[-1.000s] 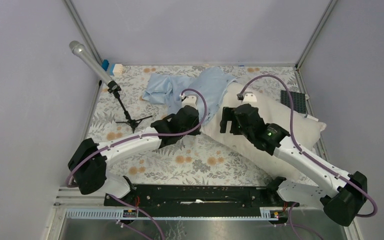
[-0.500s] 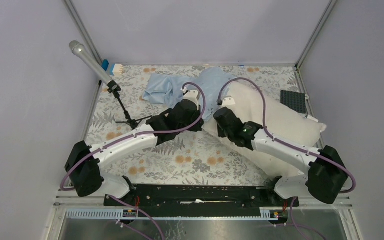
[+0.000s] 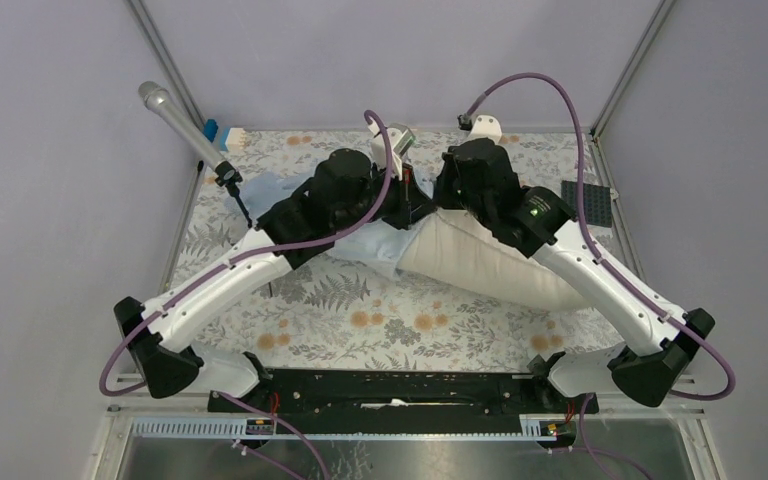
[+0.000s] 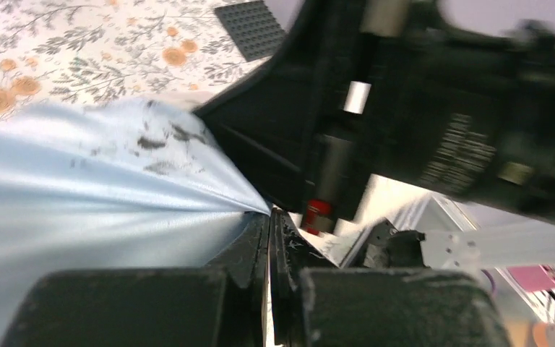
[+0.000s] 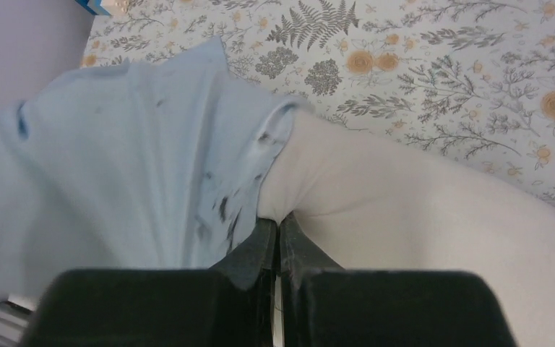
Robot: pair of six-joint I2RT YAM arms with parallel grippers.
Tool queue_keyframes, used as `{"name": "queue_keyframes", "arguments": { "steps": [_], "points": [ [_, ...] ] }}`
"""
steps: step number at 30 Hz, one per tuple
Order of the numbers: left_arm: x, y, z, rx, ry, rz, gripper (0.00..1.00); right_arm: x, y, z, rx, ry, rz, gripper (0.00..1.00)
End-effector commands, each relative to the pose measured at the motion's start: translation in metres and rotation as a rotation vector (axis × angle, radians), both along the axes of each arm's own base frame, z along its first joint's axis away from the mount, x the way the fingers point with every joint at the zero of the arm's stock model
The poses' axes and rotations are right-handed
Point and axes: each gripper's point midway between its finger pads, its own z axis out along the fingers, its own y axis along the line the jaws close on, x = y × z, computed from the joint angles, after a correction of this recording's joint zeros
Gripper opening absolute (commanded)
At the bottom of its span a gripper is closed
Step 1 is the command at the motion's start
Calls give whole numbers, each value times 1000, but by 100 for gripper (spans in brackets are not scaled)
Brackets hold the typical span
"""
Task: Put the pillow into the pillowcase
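The cream pillow [image 3: 480,262] lies slanted across the right of the floral cloth, its left end pulled up. My right gripper [image 5: 278,220] is shut on a pinch of the pillow [image 5: 419,217]. The light-blue pillowcase [image 5: 115,166] hangs against its left finger, and I cannot tell whether that edge is pinched too. My left gripper [image 4: 269,213] is shut on a fold of the pillowcase [image 4: 94,202], close beside the right arm's black wrist. From above, both grippers meet high over the back middle. The pillowcase [image 3: 365,245] drapes below the left arm.
A microphone [image 3: 172,113] on a black tripod stands at the back left. A dark studded baseplate [image 3: 588,203] lies at the back right, and a small blue and white block [image 3: 222,137] sits in the back left corner. Grey walls enclose the floral cloth [image 3: 380,320].
Both arms have risen and swung toward the back middle. The right gripper has gone from open to shut on the pillow's left end. Pillow end and pillowcase are lifted off the cloth.
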Motion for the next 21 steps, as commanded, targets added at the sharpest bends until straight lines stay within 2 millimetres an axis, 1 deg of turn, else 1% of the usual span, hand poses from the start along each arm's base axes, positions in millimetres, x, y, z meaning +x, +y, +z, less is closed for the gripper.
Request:
{"name": "queue_keyframes", "arguments": {
  "steps": [1,2,3,5,7,9,11,12,13,14,15,16,18,20,21],
  "points": [
    [-36,-5,90,-167,-127,-175,0,12,17,9,164,-3,1,0],
    [-31,-6,91,-154,-126,-163,0,12,19,-2,168,13,-3,0],
    [-25,-9,86,-140,-110,-157,0,12,18,-12,174,25,-11,0],
    [-13,-17,73,-123,-65,-155,0,15,16,-34,183,60,-28,0],
    [5,-23,53,-115,-11,-127,0,21,8,-54,192,87,-48,0],
    [27,-25,30,-103,48,-70,0,26,-3,-67,186,103,-74,0],
    [56,-17,6,-80,98,32,0,29,-11,-70,183,100,-75,0],
    [70,-11,-7,-67,134,89,0,29,-14,-68,181,93,-73,5],
    [82,-5,-17,-71,168,130,0,29,-16,-61,171,76,-64,14],
    [89,-1,-25,-80,193,151,0,29,-18,-53,162,56,-58,22],
    [96,3,-33,-87,213,179,0,28,-20,-43,156,32,-52,33],
    [101,6,-41,-81,219,204,0,27,-23,-32,149,5,-49,42],
    [108,12,-57,-55,231,238,0,25,-30,-10,125,-47,-41,59],
    [108,11,-70,-44,256,224,0,21,-38,9,92,-97,-30,76],
    [106,9,-72,-47,261,210,0,19,-41,19,77,-122,-15,82]
  ]
}}
